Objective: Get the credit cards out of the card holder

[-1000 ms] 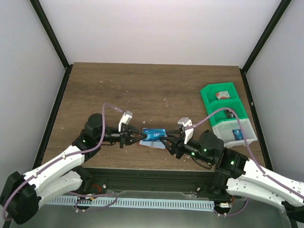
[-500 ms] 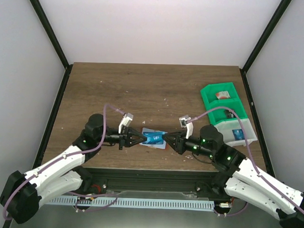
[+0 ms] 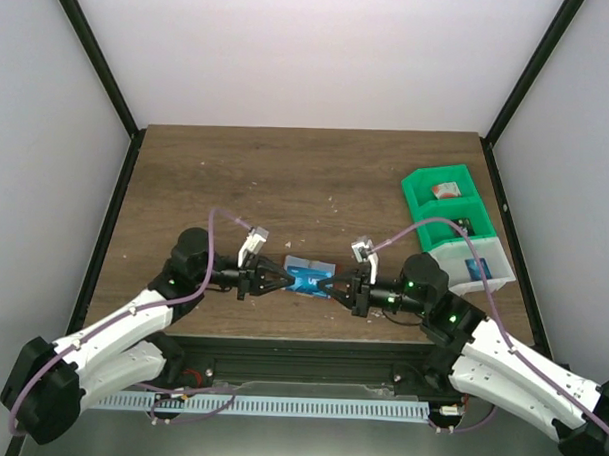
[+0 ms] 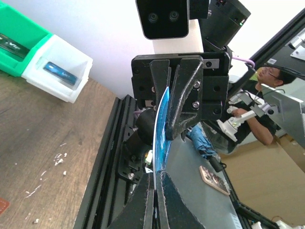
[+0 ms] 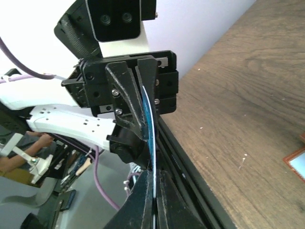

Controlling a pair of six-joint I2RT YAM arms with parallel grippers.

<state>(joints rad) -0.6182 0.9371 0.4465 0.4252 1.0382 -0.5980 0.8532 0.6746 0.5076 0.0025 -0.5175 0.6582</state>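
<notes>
While the desk (image 3: pixel 286 177) carried bins (image 3: pixel 418 192) with three credit cards (image 3: pixel 447 189) already inside, the card holder (image 5: pixel 296 163) lay open on it. Left fingers (image 3: pixel 270 280) and right fingers (image 3: pixel 337 287) both clenched a blue card (image 3: pixel 308 281) above; I judged it awaited binning.

Green bin (image 3: pixel 414 197) adjoins white bin (image 3: pixel 451 261) (on wooden table (image 3: pixel 286 177)).

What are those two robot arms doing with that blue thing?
Both arms are pinching one blue credit card between them. The left gripper holds one end and the right gripper holds the other, so the thin card bends a little. The card holder lies on the wooden table beside them. A red-and-white card sits in the green bin, and another blue card sits in the white bin.
</notes>
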